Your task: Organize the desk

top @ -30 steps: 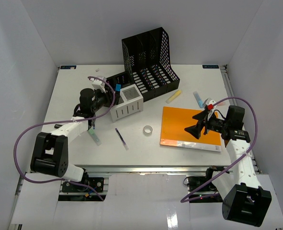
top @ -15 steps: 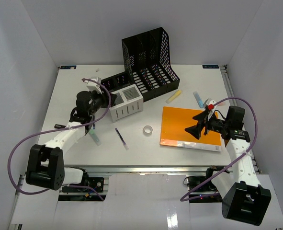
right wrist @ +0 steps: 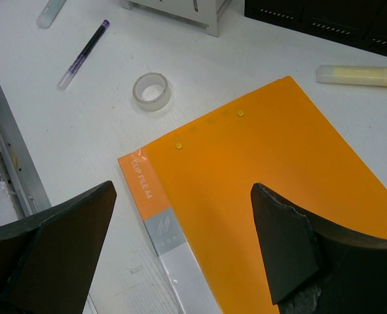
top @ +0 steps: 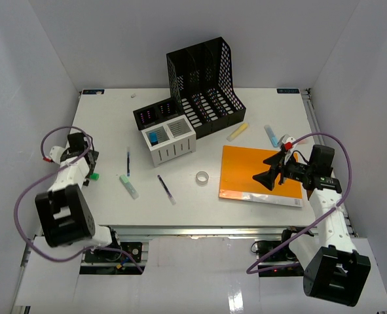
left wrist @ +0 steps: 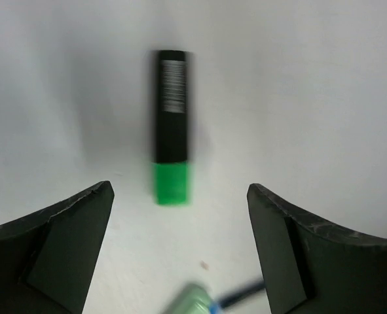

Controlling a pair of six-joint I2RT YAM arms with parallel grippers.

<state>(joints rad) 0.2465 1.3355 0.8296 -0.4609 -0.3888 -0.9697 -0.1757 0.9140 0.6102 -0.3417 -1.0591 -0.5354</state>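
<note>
— White walls on three sides, with the white desk (top: 101, 124) filling the space between them. How far along are you?

— Barely started, I'd say. One blue item (top: 153, 138) stands in the white pen box (top: 173, 145), next to the black tray (top: 155, 115) and the black file rack (top: 203, 78) at the back. Everything else lies loose.

— Such as?

— On my left there's a green-capped highlighter (left wrist: 172, 127), a dark pen (top: 128, 162), a pale green marker (top: 129, 186) and a purple pen (top: 166, 189). A tape roll (top: 202, 176) sits mid-desk. To the right is an orange clip file (top: 262, 175), with a yellow highlighter (top: 238, 131) and a light blue marker (top: 271, 136) behind it.

— And the arms?

— My left gripper (left wrist: 180, 193) hangs near the desk's left edge with its jaws spread wide and nothing held. The green-capped highlighter lies flat on the desk just ahead of them. My right gripper (right wrist: 183, 190) hovers over the clip file, also open and empty.

— Anything in the way?

— Nothing blocks the highlighter. The pen box is well apart from it, though, and the dark pen lies between them. The file lies flat, so I expect lifting an edge to be awkward.
</note>
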